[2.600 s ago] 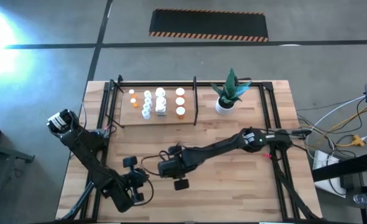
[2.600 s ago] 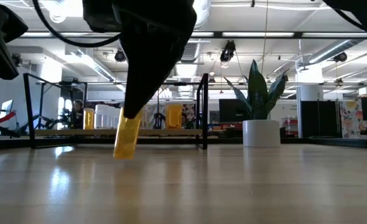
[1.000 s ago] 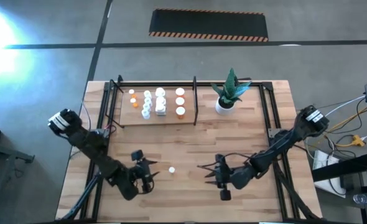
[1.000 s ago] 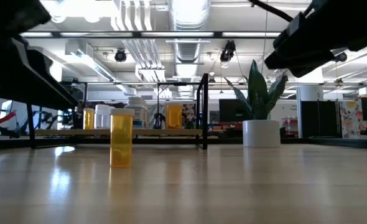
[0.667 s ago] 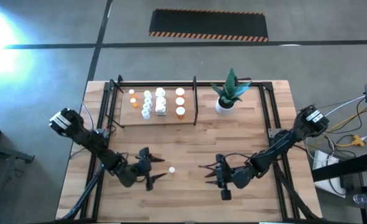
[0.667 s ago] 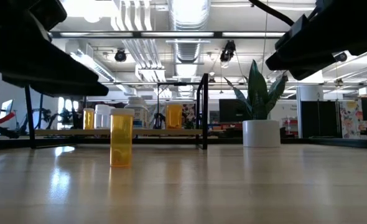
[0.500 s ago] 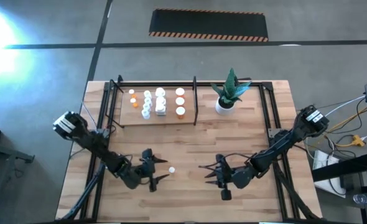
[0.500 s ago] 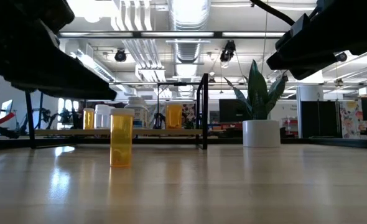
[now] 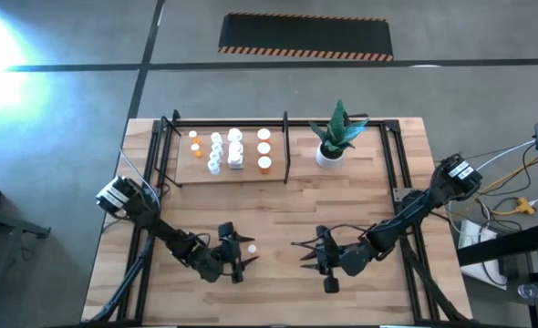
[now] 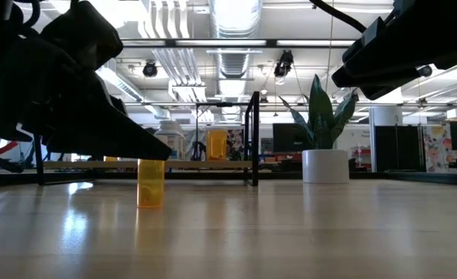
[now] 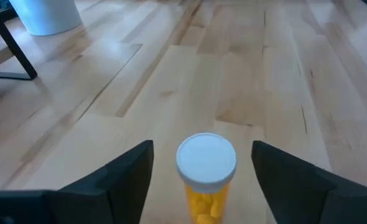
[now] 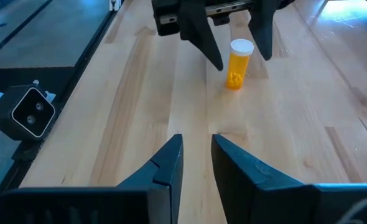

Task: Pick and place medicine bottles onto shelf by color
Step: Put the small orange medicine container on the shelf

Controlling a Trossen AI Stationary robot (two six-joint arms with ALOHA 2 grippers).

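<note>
1. Left gripper [image 9: 243, 257] low over the table's near-left part, fingers spread wide on either side of a lone orange bottle [image 11: 206, 176], neither finger touching it.
2. Orange bottle upright on the bare tabletop [image 9: 278, 219], white cap up, yellow pills visible inside; well clear of the shelf [image 9: 182, 169] and roughly midway between the table's left and right edges, toward the near edge.
3. Same bottle seen from table height [image 10: 150, 183] standing alone in front of the shelf, partly under the dark bulk of the left arm.
4. Right gripper [image 9: 302, 252] resting low near the table's near edge, just right of centre, fingers drawn close with only a narrow gap, nothing between them; pointed toward the orange bottle and the left gripper.
5. Shelf along the far-left part of the table, carrying the other medicine bottles [image 9: 236, 150]: white ones in the middle, orange ones with white caps at both ends.
6. White pot with a green plant [image 9: 330, 154] on the table just right of the shelf's upright divider bar [image 9: 285, 146].
</note>
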